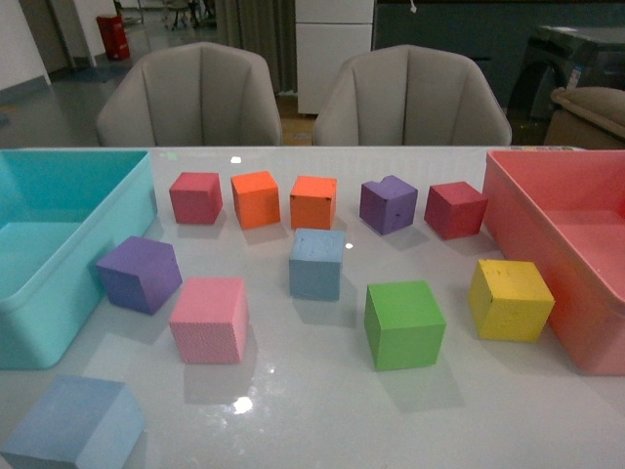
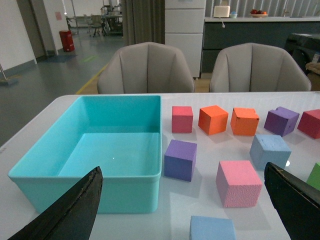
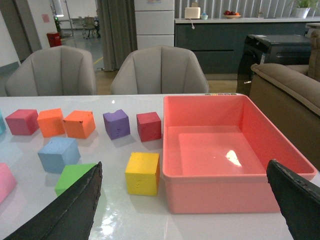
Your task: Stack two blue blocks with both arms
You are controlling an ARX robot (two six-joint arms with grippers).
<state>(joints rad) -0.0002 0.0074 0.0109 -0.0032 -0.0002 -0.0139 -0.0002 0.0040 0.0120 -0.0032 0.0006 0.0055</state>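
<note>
- The left gripper (image 2: 181, 170) and right gripper (image 3: 185, 166) are seen with jaws spread wide, nothing held.
- The periwinkle blue block (image 1: 73, 425) is found near left, just below the left gripper.
- The steel-blue block (image 1: 316, 264) is set farther, at centre, and is judged better suited to the right gripper.

The white worktop (image 1: 322, 420) is glossy and mirror-like, the blue block (image 1: 316, 264) and pink block (image 1: 209, 319) look like matt, grainy foam, and the turquoise bin (image 1: 127, 230) and red bin (image 1: 508, 215) look like smooth plastic.
</note>
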